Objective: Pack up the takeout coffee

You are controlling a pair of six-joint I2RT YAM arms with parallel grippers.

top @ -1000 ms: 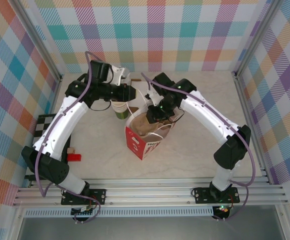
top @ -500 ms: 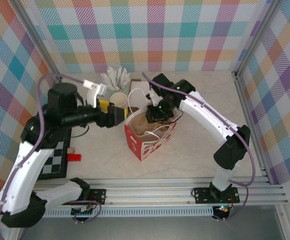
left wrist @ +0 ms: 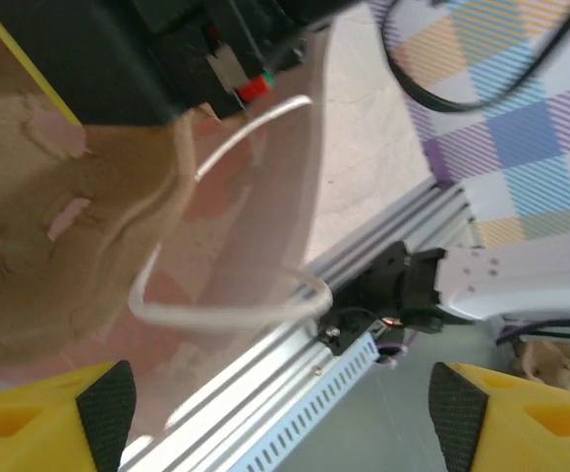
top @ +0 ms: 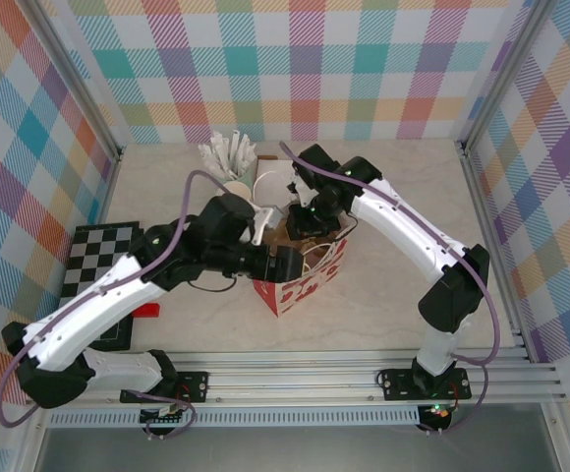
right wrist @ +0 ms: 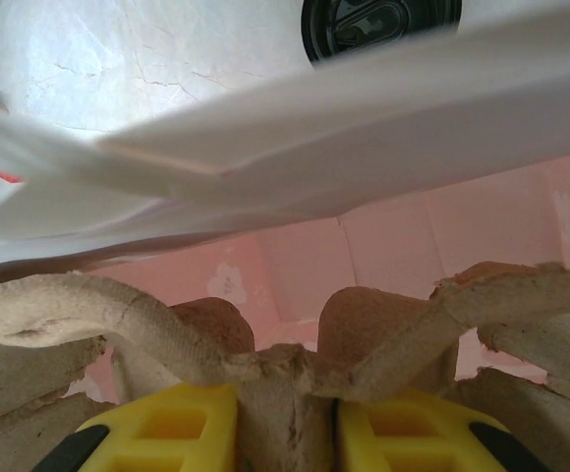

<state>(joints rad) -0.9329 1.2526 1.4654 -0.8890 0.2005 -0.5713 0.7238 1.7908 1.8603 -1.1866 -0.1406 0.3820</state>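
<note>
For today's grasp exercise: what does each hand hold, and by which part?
The right hand pinches the brown pulp tray by a raised ridge, inside the bag; the left hand is open and empty.

Robot lab test cell, plaid-printed walls (top: 305,59), aluminium frame rails (top: 295,379) at near edge, pale marbled tabletop (top: 383,295)

- The bag (top: 297,290) stands mid-table, cardboard tray (right wrist: 157,329) inside it, right gripper (right wrist: 287,428) on the tray.
- Behind-left of it, a cup (top: 234,193); packets (top: 228,152) farther back.
- Checkerboard (top: 93,246) far left, a block (top: 145,311) just beside its right edge.
</note>
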